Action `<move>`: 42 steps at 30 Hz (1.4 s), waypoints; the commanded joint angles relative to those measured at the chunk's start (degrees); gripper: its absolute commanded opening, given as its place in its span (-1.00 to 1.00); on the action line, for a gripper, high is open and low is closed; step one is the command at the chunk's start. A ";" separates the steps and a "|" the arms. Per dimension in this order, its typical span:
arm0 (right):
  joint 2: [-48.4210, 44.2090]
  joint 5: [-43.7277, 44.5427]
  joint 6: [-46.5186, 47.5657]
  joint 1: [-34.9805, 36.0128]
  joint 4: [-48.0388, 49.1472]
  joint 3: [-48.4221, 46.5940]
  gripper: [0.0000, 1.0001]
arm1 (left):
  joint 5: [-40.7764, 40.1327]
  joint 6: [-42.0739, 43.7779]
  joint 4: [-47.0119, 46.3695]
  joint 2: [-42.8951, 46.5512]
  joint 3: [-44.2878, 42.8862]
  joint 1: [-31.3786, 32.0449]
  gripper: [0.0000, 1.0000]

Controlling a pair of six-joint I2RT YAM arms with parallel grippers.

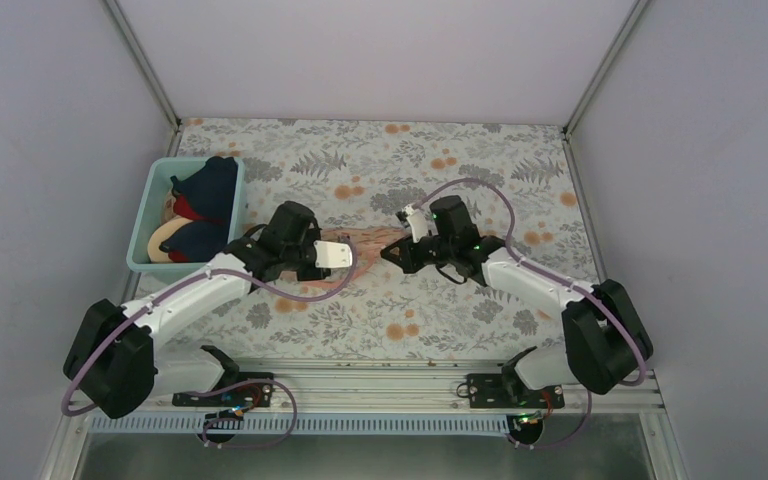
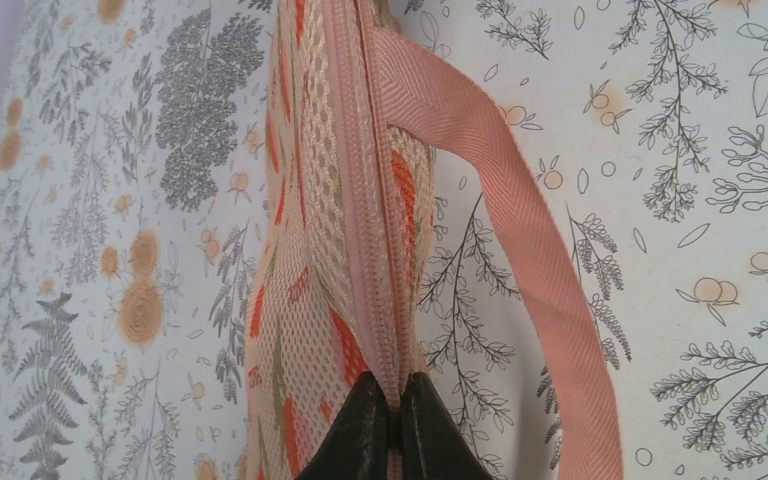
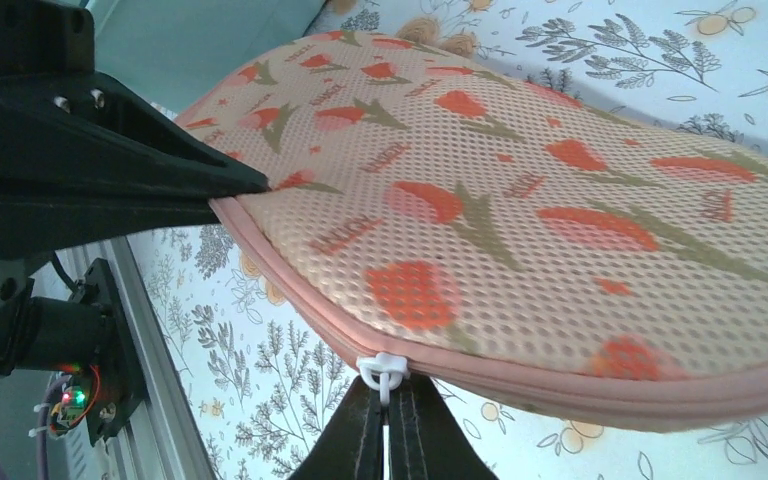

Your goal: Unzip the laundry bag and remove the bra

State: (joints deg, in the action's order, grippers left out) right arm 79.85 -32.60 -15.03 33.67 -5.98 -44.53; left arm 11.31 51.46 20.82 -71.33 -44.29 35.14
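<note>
Right fingers [image 3: 380, 405] were pinched shut on the white zipper pull [image 3: 385, 368] at the edge of the laundry bag [image 3: 520, 200]. Left fingers [image 2: 385, 395] were clamped on the zipped seam at the other end, just by the pink loop [image 2: 520, 230]. So the bag sat held between both arms over the middle of the table [image 1: 440, 310], which had a grey fern and orange flower print. Plain pale walls [image 1: 360, 50] all round, with a teal bin [image 1: 156, 190] at the far left.
</note>
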 commanded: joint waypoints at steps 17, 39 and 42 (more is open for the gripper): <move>1.78 -6.27 -0.91 3.12 5.93 0.69 -0.92 | 9.11 1.49 9.24 1.60 -5.69 -5.93 0.99; 4.26 -5.34 -1.41 8.43 5.45 -5.21 -0.92 | 2.58 -2.07 5.15 -0.87 -5.02 4.24 -0.95; 3.85 -3.30 -0.47 8.15 3.84 -5.26 -0.93 | 2.18 -2.02 5.11 -0.66 -5.02 4.24 -0.95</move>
State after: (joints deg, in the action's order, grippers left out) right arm 84.51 -37.23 -16.53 41.67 -1.45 -48.10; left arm 14.55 49.76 26.46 -72.42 -50.04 39.13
